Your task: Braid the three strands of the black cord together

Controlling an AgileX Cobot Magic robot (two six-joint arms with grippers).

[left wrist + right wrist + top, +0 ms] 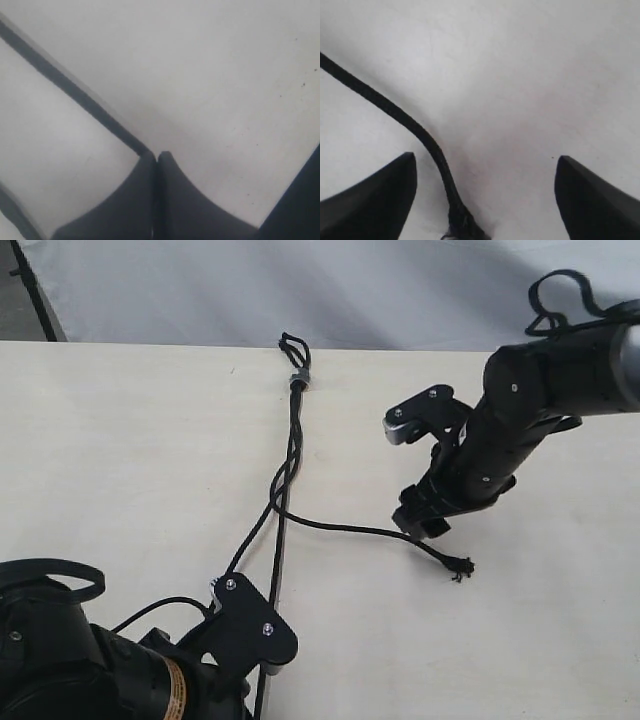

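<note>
The black cord lies on the pale table, its small loop and grey band at the far end. Below the band runs a short twisted stretch, and then the three strands part. My left gripper is shut on the left strand, which runs into its fingertips. The middle strand goes straight towards the near edge. The right strand ends in a frayed knot. It lies between the fingers of my open right gripper, untouched.
A grey backdrop rises behind the table's far edge. The left arm's camera plate covers the middle strand's lower part. Another dark line shows blurred in the left wrist view. Bare tabletop lies to the cord's left.
</note>
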